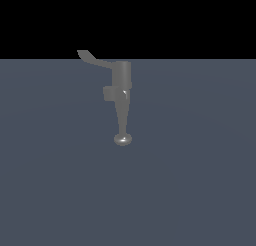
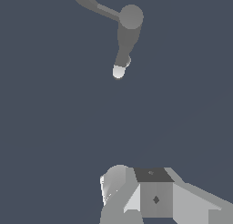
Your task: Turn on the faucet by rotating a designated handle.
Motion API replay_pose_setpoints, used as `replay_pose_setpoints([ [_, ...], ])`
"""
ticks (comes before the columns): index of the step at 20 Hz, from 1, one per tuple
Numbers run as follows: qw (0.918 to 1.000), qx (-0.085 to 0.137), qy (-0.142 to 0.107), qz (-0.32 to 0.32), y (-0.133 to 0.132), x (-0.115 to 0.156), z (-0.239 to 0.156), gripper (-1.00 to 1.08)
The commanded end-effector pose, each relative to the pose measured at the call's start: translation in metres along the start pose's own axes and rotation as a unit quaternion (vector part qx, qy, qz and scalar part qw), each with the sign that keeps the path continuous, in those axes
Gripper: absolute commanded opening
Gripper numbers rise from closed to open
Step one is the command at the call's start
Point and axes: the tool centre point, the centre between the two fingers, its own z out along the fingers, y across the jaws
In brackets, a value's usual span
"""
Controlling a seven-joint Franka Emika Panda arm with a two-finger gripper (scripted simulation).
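The faucet stands alone on a flat slate-blue floor, near the middle of the exterior view. Its cylindrical body sits at the top, a small side block projects toward 9 o'clock, and the tapering spout runs toward 6 o'clock, ending in a rounded knob that catches a highlight.

The handle leaves the top of the cylinder and extends toward 10 o'clock in the exterior view. It is a thin, flat, curved lever with a widened paddle tip at its far end.

My arm does not appear in the exterior view. In the wrist view, the faucet is seen from above, well apart from my pincer. Taking the cylinder top as dial centre, the handle points toward 10 o'clock and is cut off by the picture edge, and the spout points toward 6 o'clock, its bright tip nearest me.

My pincer shows only as pale grey blocks at the near edge of the wrist view. The fingertips are not distinguishable, so I cannot tell how far it is open. Nothing is seen in its grasp, and it touches neither faucet nor handle.
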Motion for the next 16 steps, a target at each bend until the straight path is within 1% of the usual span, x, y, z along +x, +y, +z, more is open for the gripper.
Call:
replay_pose_setpoints([
  [1,1.0,0.0,0.0,0.0,0.0,0.0,0.0,-1.0],
  [4,1.0,0.001,-0.003,-0.004,-0.004,0.0,0.002,-1.0],
  [9,0.9996,0.005,-0.017,-0.023,-0.021,-0.001,0.009,-1.0],
  [16,0.9997,0.006,-0.017,-0.018,-0.021,0.001,0.009,-1.0],
])
